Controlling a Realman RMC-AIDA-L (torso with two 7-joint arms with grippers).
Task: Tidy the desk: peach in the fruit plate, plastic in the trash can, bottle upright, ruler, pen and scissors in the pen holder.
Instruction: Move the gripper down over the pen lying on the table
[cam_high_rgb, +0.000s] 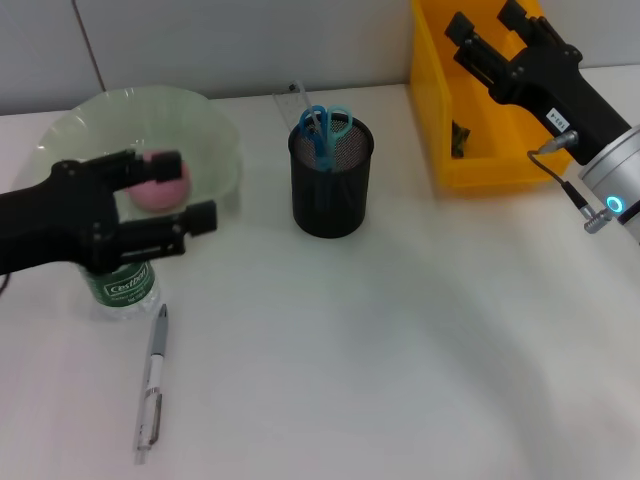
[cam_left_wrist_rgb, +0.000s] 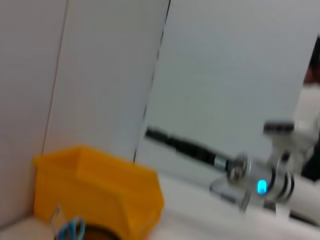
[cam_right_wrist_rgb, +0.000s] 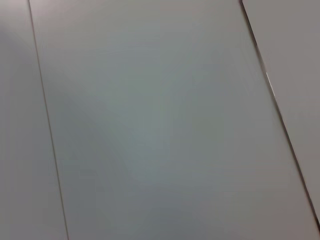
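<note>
A pink peach (cam_high_rgb: 160, 188) lies in the pale green fruit plate (cam_high_rgb: 215, 130) at the back left. My left gripper (cam_high_rgb: 182, 190) hovers open over the plate's near edge, with nothing between its fingers. Under its body stands a bottle (cam_high_rgb: 120, 287) with a green label, partly hidden. On the table in front lies a silver pen (cam_high_rgb: 153, 385). The black mesh pen holder (cam_high_rgb: 330, 190) holds blue scissors (cam_high_rgb: 325, 125) (cam_left_wrist_rgb: 72, 230) and a clear ruler (cam_high_rgb: 295, 100). Over the yellow trash can (cam_high_rgb: 480, 165) (cam_left_wrist_rgb: 100, 190) my right gripper (cam_high_rgb: 492, 22) is open and empty. A dark scrap (cam_high_rgb: 458, 140) lies inside the can.
The grey wall stands right behind the plate, holder and trash can. The right wrist view shows only this wall. My right arm (cam_left_wrist_rgb: 260, 177) shows in the left wrist view beyond the trash can.
</note>
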